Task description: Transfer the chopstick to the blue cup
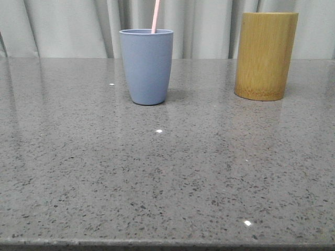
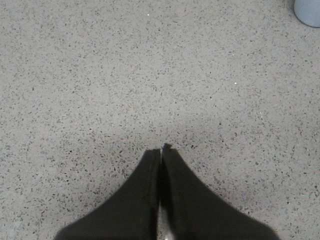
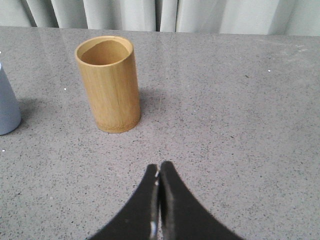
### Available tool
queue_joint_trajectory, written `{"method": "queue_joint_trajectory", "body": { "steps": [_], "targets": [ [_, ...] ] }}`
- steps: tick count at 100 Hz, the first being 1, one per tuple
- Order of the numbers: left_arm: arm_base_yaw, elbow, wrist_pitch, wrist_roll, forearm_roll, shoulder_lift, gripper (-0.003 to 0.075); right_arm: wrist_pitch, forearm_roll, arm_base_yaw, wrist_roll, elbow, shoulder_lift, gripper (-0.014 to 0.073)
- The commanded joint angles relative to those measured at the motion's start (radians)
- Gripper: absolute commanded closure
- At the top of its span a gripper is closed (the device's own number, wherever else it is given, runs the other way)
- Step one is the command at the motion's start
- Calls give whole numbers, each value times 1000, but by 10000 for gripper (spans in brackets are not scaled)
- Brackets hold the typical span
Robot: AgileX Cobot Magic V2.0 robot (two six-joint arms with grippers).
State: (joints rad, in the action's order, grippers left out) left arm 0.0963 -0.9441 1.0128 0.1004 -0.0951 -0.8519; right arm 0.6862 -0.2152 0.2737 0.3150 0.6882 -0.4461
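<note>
Chopstick point(image 1: 155, 16) upright in blue cup point(image 1: 146, 65), bamboo cup point(image 1: 265, 55) empty.

Front cam sits low, near table point(image 1: 167, 178) level, facing fwd at blue cup point(image 1: 146, 65) and bamboo cup point(image 1: 264, 55), curtain behind. L wrist cam looks steeply down, close to tabletop, blue cup point(image 2: 307, 11) at frame edge. R wrist cam angles fwd from higher up, sharing bamboo cup point(image 3: 107, 82) and blue cup point(image 3: 7, 105) w/ front.

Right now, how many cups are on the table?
2: the blue cup at centre-left with the chopstick standing in it, and the bamboo cup to its right, its visible interior empty.
</note>
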Motion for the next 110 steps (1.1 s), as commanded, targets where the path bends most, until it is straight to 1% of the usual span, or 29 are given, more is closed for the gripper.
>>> {"method": "queue_joint_trajectory", "body": {
  "steps": [1,51,58,65,70,78,79,84,91,97,110],
  "targets": [
    [-3,-24,-50,0,-14,7,739,-70,-25,-5,0,23,-8,661],
    [-3,-22,-50,0,-13,7,739,-70,-25,-5,0,23,-8,661],
    [-3,-2,-78,0,4,22,739,-70,-25,-5,0,23,-8,661],
    [-3,39,-168,0,8,59,739,-70,-25,-5,0,23,-8,661],
    [-3,85,-266,0,8,103,739,-70,-25,-5,0,23,-8,661],
    [-3,190,-480,0,8,181,739,-70,-25,-5,0,23,-8,661],
    [-3,200,-480,0,8,181,739,-70,-25,-5,0,23,-8,661],
    [-3,272,-601,0,8,230,739,-70,-25,-5,0,23,-8,661],
    [-3,379,-733,0,8,302,739,-70,-25,-5,0,23,-8,661],
    [-3,477,-832,0,8,378,739,-70,-25,-5,0,23,-8,661],
    [-3,664,-967,0,15,512,739,-70,-25,-5,0,23,-8,661]
  ]
}}
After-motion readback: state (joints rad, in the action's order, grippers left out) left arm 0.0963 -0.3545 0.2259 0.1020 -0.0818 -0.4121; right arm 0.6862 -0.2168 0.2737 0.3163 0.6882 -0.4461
